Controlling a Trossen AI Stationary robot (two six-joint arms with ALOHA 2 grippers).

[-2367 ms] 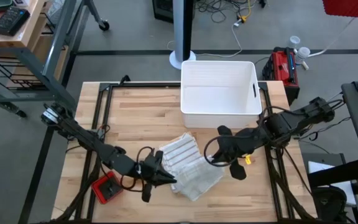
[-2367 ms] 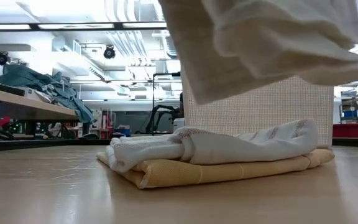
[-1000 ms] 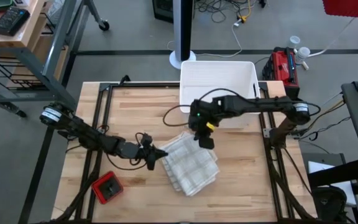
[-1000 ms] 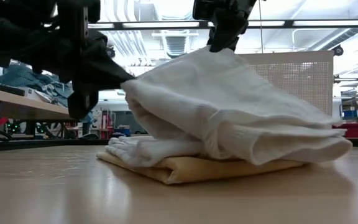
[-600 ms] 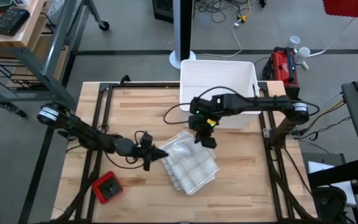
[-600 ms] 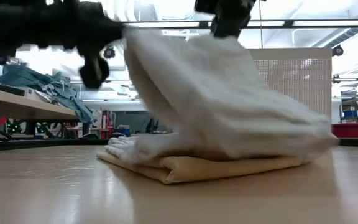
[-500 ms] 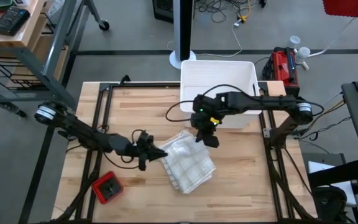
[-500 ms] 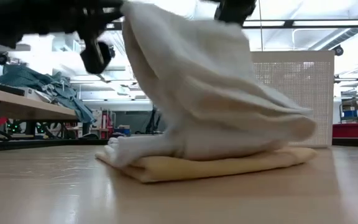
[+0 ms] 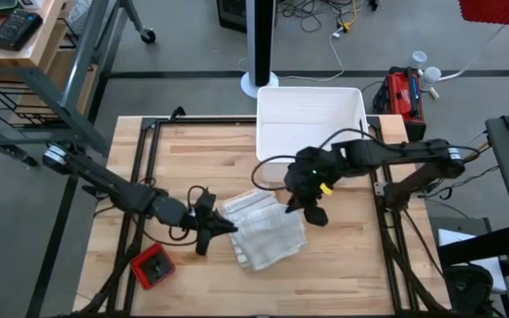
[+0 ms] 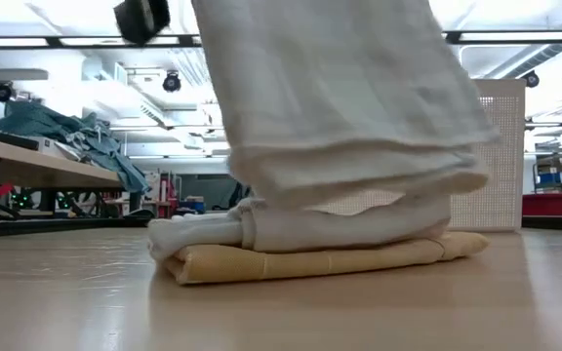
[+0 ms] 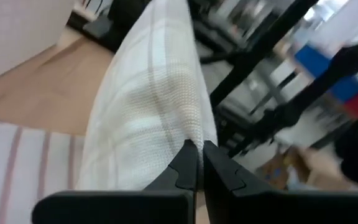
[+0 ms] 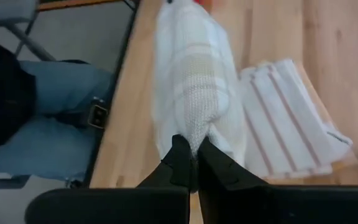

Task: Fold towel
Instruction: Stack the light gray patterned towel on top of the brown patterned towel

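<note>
Both grippers, left (image 9: pixel 222 227) and right (image 9: pixel 300 205), pinch the towel (image 9: pixel 263 231) tight; keep corners level, lay it squarely over itself.

Left arm reached in from the table's left edge, lying low and extended toward centre; left gripper (image 9: pixel 222 227) was clamped on the towel (image 9: pixel 263 231), fingers (image 11: pixel 185 167) pressed together on the cloth. Right arm came from the right side, elbow bent, wrist angled down; right gripper (image 9: pixel 295 205) was likewise closed on the towel, fingers (image 12: pixel 180 163) pinching its edge.
</note>
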